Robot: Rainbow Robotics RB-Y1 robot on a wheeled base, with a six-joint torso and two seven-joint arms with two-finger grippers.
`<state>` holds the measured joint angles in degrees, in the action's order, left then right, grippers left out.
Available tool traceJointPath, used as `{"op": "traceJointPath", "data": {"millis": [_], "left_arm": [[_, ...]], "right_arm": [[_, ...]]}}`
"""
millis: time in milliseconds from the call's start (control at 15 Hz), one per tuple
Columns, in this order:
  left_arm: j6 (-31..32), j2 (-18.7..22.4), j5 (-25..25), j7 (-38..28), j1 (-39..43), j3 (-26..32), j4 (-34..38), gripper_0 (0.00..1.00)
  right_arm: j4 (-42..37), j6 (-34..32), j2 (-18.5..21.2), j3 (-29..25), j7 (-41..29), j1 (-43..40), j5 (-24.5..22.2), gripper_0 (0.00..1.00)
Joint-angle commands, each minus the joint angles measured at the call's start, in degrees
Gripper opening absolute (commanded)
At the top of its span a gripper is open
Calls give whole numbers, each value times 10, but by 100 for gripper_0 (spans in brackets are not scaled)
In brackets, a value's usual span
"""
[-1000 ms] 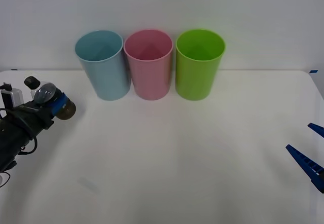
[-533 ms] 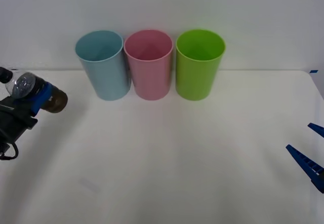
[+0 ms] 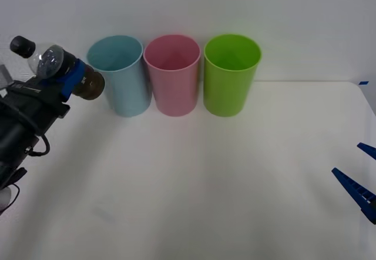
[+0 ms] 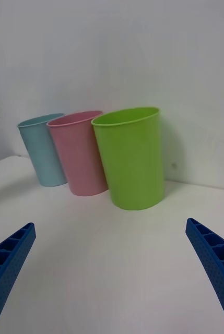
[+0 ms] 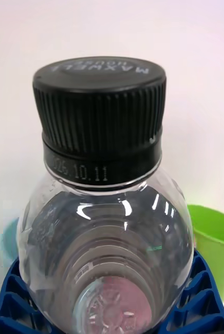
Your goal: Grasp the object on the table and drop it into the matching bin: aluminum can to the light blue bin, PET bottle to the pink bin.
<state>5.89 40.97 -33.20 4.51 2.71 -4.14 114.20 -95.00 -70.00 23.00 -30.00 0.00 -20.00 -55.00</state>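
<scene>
Left fingers clamping PET bottle, raised

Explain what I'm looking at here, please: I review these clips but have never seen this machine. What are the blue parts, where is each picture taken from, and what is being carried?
This is a two-armed robot facing a white table. The front view comes from a camera above the arms, looking down at the table. Each of the other two comes from a camera on one wrist.

The blue ribbed pieces are the fingers of each arm's grasping tool. The left tool is raised at the table's left side, shut on a small clear PET bottle with a black cap; the left wrist view shows that bottle up close. The right tool hangs open, low at the right side.

Three tall bins stand in a row at the back: light blue bin, pink bin and green bin. The bottle is beside the light blue bin, not yet over the pink bin.
</scene>
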Motion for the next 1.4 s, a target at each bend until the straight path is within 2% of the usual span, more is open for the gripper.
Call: {"op": "traceJointPath", "data": {"millis": [67, 267, 467, 733, 1067, 1400], "left_arm": [[-62, 17, 21, -3, -100, -83, -16, 0], [-78, -18, 32, 0, -205, -136, -75, 0], [-92, -69, 24, 8, -296, -161, -167, 0], [-98, -99, 9, 12, -377, -180, -259, 0], [-98, -108, 7, 13, -436, -214, -320, 0], [-98, -148, -34, 12, -453, -214, -354, 0]], "right_arm": [[0, 0, 0, 0, 0, 0, 0, 100], [0, 0, 0, 0, 0, 0, 0, 100], [0, 0, 0, 0, 0, 0, 0, 100], [0, 0, 0, 0, 0, 0, 0, 100], [0, 0, 0, 0, 0, 0, 0, 100], [0, 0, 0, 0, 0, 0, 0, 100]]}}
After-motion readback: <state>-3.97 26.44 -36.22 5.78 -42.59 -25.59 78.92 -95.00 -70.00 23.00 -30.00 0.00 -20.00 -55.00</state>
